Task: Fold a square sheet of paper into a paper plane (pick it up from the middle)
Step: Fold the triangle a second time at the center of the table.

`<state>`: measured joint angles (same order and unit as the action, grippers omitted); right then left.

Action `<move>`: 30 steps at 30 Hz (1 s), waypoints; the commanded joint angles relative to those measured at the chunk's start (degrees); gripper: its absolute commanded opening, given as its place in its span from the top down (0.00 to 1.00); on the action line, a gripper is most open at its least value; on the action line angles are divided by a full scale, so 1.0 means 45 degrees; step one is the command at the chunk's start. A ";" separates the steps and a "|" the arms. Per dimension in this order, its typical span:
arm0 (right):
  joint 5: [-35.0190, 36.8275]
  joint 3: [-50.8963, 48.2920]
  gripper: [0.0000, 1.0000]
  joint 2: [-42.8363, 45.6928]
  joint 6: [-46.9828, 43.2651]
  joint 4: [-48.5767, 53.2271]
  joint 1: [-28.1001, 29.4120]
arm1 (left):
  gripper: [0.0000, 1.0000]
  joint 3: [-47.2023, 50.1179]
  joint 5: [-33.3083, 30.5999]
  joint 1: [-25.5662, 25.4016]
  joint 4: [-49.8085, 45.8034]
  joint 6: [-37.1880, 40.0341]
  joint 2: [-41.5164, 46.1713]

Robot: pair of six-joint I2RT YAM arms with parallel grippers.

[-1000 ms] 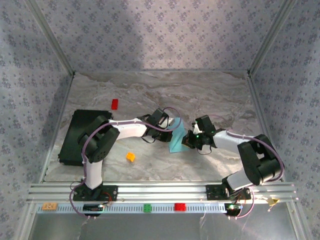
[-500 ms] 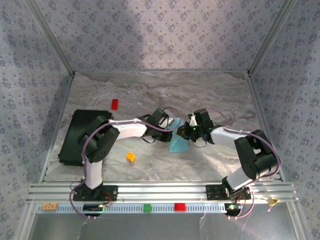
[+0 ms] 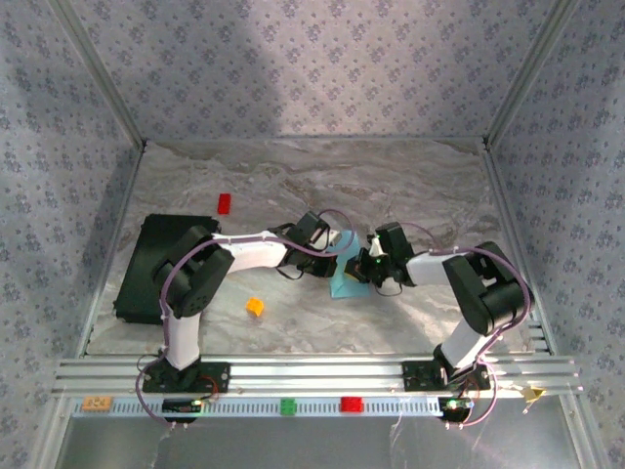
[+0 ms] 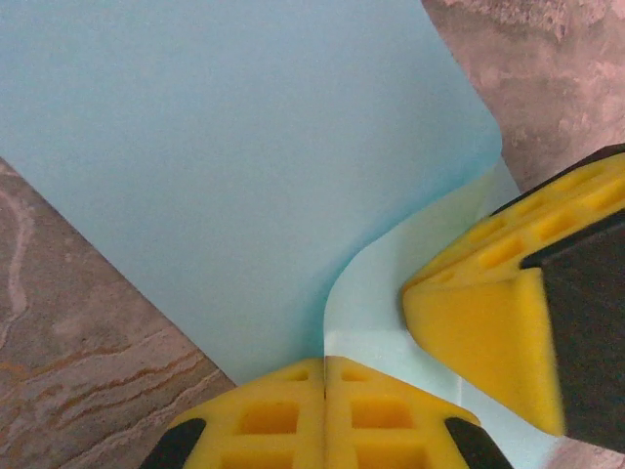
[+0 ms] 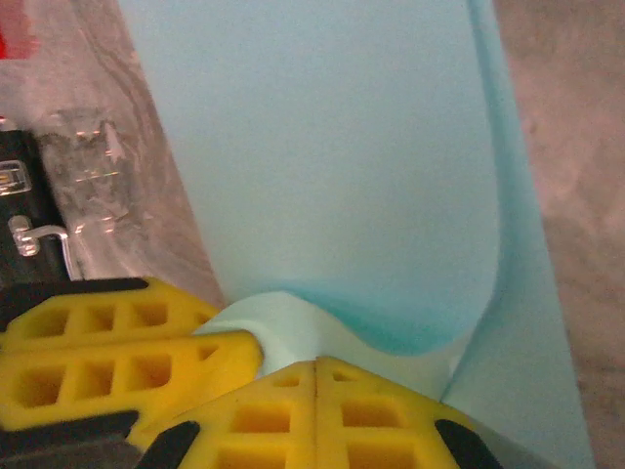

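Observation:
The square sheet of paper (image 3: 343, 284), light blue, lies bent under my two grippers at the table's middle, with a small piece showing below them. In the left wrist view my left gripper (image 4: 325, 363) is shut, its yellow fingers (image 4: 264, 415) pinching a curled edge of the sheet (image 4: 244, 147); the right gripper's yellow fingers (image 4: 488, 327) press close at the right. In the right wrist view my right gripper (image 5: 315, 363) is shut on the paper (image 5: 322, 147), which bulges upward. Seen from above, the left gripper (image 3: 342, 252) and right gripper (image 3: 365, 264) almost touch.
A black slab (image 3: 161, 264) lies at the left of the marble table (image 3: 410, 186). A red block (image 3: 224, 202) sits behind it and an orange block (image 3: 255, 307) in front of the left arm. Green (image 3: 289, 405) and red (image 3: 351, 404) blocks rest on the front rail.
My right gripper has moved left, up against the left gripper. The paper between them looks about the same from above. The left arm has barely moved.

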<state>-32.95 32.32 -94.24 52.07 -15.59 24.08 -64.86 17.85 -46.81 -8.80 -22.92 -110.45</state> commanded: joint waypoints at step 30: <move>0.0104 0.0219 0.97 -0.0274 -0.0032 0.1133 -0.1764 | 1.00 -0.0213 0.0118 0.0074 -0.0640 0.0425 -0.0337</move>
<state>-33.76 34.63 -94.91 50.41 -11.57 17.69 -65.21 18.63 -46.61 -8.82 -22.09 -110.80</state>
